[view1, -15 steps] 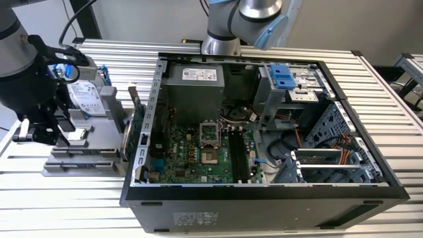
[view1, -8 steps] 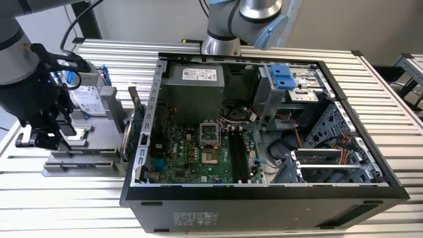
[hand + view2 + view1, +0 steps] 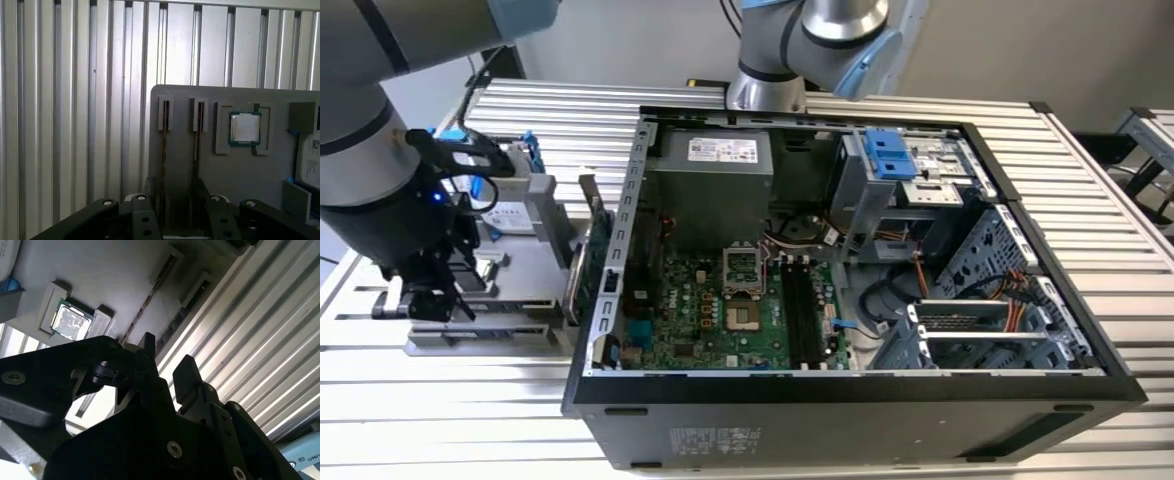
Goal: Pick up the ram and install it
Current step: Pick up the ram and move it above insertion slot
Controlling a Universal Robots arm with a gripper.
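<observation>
- The black two-fingered gripper (image 3: pixel 427 295) hangs at the end of the grey robot arm (image 3: pixel 367 150), on the exterior view's left, over a flat grey plastic tray (image 3: pixel 480 338).
- The tray lies on the ribbed aluminium desk (image 3: pixel 1094 160), just beside the open black computer case (image 3: pixel 854 410).
- The ram (image 3: pixel 164 150), a long, thin, dark stick, stands on its edge in a narrow slot of the tray, the slot nearer the tray's border.
- A second thin dark stick (image 3: pixel 196 145) stands in the parallel slot just beside it.
- A square silver processor chip (image 3: pixel 245 127) sits in a recess of the tray, on the far side of that second stick from the ram.
- The gripper is released: in both wrist views its fingers are parted and nothing is clamped between them.
- In the first wrist view the ram runs into the gap between the fingers (image 3: pixel 150 187); I cannot tell whether either one touches it.
- Inside the case lies a green motherboard (image 3: pixel 714 320) with long black slots (image 3: pixel 807 310), well apart from the gripper.
</observation>
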